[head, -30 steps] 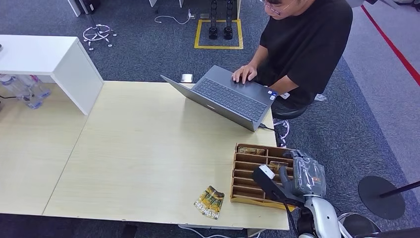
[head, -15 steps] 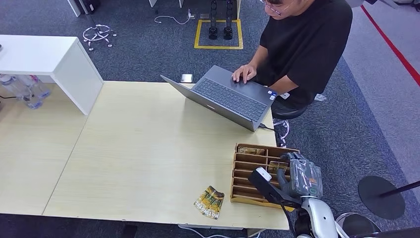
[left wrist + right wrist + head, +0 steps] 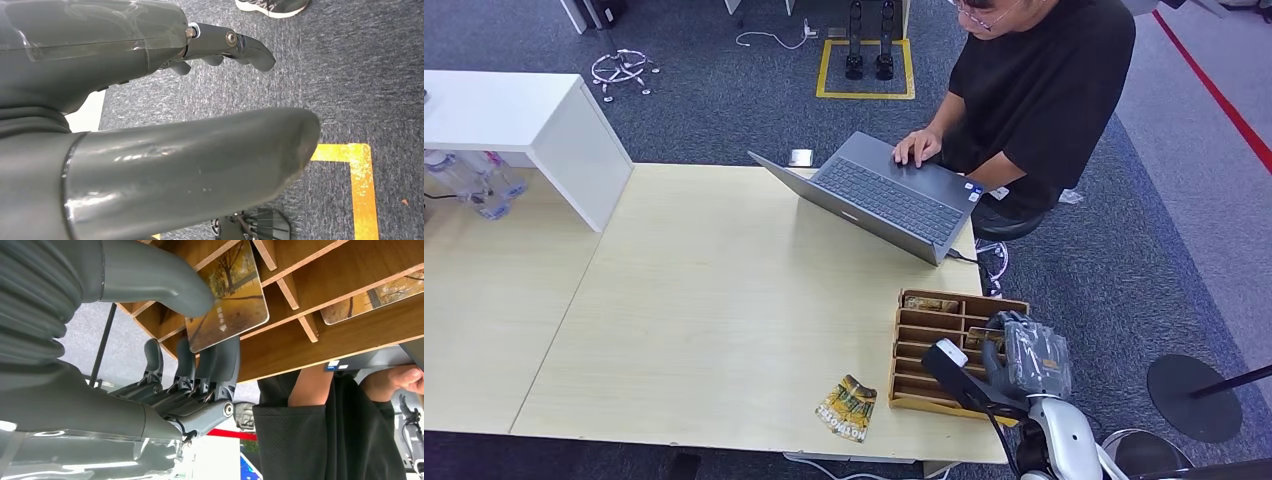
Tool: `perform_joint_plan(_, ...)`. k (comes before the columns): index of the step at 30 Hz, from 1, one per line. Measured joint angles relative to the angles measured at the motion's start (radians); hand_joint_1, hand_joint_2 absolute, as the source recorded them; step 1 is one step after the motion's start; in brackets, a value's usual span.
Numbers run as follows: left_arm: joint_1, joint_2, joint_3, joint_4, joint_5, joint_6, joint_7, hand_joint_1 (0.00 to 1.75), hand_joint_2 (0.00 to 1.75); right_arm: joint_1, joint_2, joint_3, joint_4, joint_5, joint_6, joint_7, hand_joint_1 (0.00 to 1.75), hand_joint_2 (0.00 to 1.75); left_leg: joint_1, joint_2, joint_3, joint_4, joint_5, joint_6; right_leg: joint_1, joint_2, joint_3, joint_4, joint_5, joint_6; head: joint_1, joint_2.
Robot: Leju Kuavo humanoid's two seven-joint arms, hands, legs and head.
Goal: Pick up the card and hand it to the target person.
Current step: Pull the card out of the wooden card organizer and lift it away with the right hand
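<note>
**Right hand holds a card at the wooden rack**

At about 9 o'clock on the light wood table stands a white shelf, with clear bottles tucked under it.

Near 6 o'clock, close to the table's front edge, a small pile of yellow and green cards lies flat. It sits just beside the wooden rack but does not touch it.

The left hand hangs over blue-grey carpet with a yellow tape line on it. Its thumb sticks out straight and its dark fingers are spread apart from the thumb. It holds nothing.

At about 12 o'clock a grey laptop is open on the table. A person in a black shirt sits behind it with a hand on the keys.

The wooden rack has many thin slots and sits at about 5 o'clock, at the table's front right corner. The right arm comes up from the bottom edge, and the right hand reaches over the right side of the rack. In the right wrist view, the thick thumb presses on one face of the card and the dark fingers press on the other face. So the hand is pinching the card. The card shows a golden tree picture, and it stands at the rack's slots. Another card with the same kind of picture rests in a slot nearby.
</note>
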Motion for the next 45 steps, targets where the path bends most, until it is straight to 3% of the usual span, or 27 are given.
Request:
perform_joint_plan(10, 0.000, 0.000, 0.000, 0.000, 0.000, -0.001, 0.014, 0.00, 0.00, -0.020, 0.001, 0.019, 0.006, 0.028, 0.049, -0.001, 1.17, 1.75, 0.000, 0.000, 0.000, 0.000, 0.000, 0.000, 0.000, 0.000, 0.000, 0.000, 0.000, 0.000, 0.000, 0.000)
perform_joint_plan(27, 0.000, 0.000, 0.000, 0.000, 0.000, 0.004, 0.019, 0.00, 0.00, -0.046, 0.002, 0.042, 0.014, 0.038, 0.066, -0.019, 1.53, 1.75, 0.000, 0.000, 0.001, 0.000, 0.000, 0.000, 0.000, 0.000, 0.000, 0.000, 0.000, 0.000, 0.000, 0.000)
perform_joint_plan(45, 0.000, 0.000, 0.000, 0.000, 0.024, 0.010, 0.030, 0.00, 0.00, -0.054, -0.013, 0.031, -0.081, 0.165, 0.093, 0.001, 1.68, 1.75, 0.000, 0.000, 0.002, 0.000, 0.000, 0.000, 0.000, 0.000, 0.000, 0.000, 0.000, 0.000, 0.000, 0.000)
